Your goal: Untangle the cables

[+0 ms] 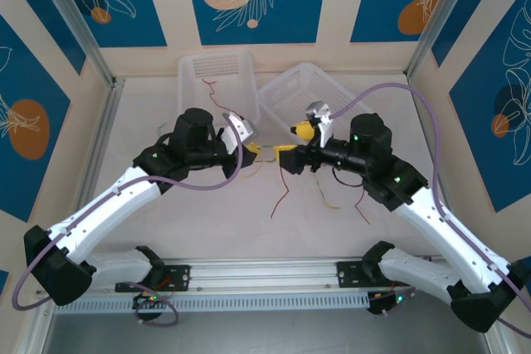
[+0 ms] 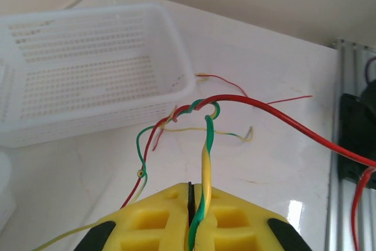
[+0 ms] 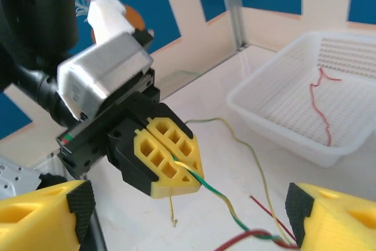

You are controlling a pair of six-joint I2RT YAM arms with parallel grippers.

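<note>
Left jaws pinch the green-and-yellow cable [image 2: 205, 157] right at my lens; its knot with the red cable [image 2: 276, 116] (tightly twisted) sits over the tabletop [image 2: 282, 168] near a white basket [image 2: 88, 74]; right jaws gape, empty.

- Left arm [image 1: 116, 196] and right arm [image 1: 440, 213] reach forward and inward, wrists facing each other.
- Left gripper [image 2: 190, 187]: fingers pressed together on yellow-green cable [image 2: 207, 145].
- Right gripper [image 3: 189, 201]: fingers spread wide.
</note>
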